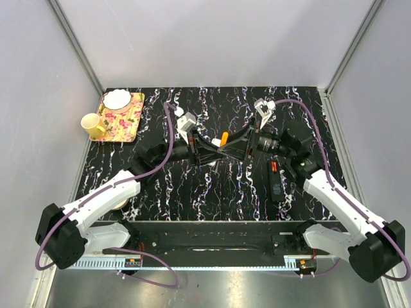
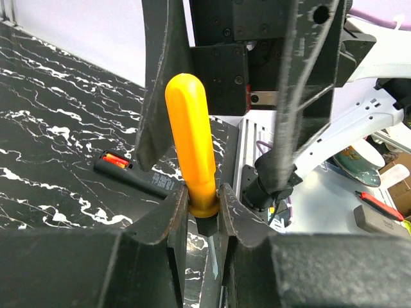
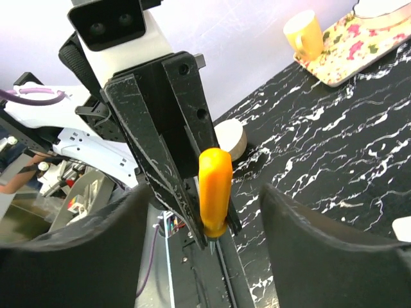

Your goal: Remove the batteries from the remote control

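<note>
Orange screwdriver (image 2: 191, 144) tight in left gripper (image 2: 204, 210); right gripper (image 3: 209, 199) jaws wide apart.

Bright, even, soft-shadowed light; the nearest foreground in both wrist views blurs.

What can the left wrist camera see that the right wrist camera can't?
Only the left wrist view shows the flat black remote control with a red bit at one end. Only the right wrist view shows the yellow ceramic mug and the flowery tray. Both show the orange-handled screwdriver clamped in the left gripper, and the black marbled table.
</note>
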Tool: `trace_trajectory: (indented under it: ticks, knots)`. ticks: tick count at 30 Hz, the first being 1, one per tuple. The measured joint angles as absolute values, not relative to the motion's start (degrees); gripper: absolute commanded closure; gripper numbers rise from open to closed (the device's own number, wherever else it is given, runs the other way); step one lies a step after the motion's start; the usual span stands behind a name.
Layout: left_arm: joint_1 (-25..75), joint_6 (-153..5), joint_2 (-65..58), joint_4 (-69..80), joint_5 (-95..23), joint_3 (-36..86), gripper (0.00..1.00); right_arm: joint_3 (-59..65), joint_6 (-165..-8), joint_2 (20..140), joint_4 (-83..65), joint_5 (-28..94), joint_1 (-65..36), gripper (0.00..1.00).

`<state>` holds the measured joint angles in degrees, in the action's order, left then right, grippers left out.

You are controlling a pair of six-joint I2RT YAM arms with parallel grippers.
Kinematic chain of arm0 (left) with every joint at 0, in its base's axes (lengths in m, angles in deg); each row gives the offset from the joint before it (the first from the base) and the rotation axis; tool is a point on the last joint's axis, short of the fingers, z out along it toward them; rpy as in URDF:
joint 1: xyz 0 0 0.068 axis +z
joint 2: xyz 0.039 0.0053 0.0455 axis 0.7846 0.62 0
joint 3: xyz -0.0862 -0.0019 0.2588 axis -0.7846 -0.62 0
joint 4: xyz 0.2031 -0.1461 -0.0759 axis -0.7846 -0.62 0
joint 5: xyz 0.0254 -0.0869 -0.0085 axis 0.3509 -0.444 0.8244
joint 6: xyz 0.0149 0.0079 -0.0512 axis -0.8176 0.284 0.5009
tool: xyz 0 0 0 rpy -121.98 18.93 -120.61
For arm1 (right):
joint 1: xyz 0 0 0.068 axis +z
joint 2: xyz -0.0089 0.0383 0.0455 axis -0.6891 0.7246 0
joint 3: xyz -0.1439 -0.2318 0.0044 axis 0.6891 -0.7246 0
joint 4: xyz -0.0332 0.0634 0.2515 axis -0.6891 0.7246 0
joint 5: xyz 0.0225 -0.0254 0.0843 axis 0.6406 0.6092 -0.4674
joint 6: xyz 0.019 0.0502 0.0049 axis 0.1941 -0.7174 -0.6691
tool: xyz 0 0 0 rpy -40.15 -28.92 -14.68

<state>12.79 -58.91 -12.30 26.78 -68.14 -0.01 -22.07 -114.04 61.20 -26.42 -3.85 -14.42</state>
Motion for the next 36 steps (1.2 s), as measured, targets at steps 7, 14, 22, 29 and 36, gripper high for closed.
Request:
trace_trajectory:
  ticks: [7,14,22,29,36]
  knots:
    - [12.8,-58.9,-14.4,27.7,-68.0,-0.2,1.00,-22.3,-115.7,60.4,-28.3,-5.4,-14.4,0.41]
    - [12.8,-58.9,-14.4,28.5,-68.3,-0.2,1.00,-23.0,-118.3,60.8,-31.4,-5.3,-14.4,0.59]
    - [12.8,-58.9,-14.4,28.8,-68.4,-1.2,1.00,-23.2,-121.3,61.6,-33.3,-3.9,-14.4,0.48]
    - [12.8,-58.9,-14.4,29.0,-68.5,-1.2,1.00,-23.3,-123.2,62.0,-36.8,-3.1,-14.4,0.86]
    - [13.1,-57.4,-14.4,28.7,-68.4,-1.3,0.64,-23.3,-121.8,64.3,-38.5,-3.3,-14.6,1.00]
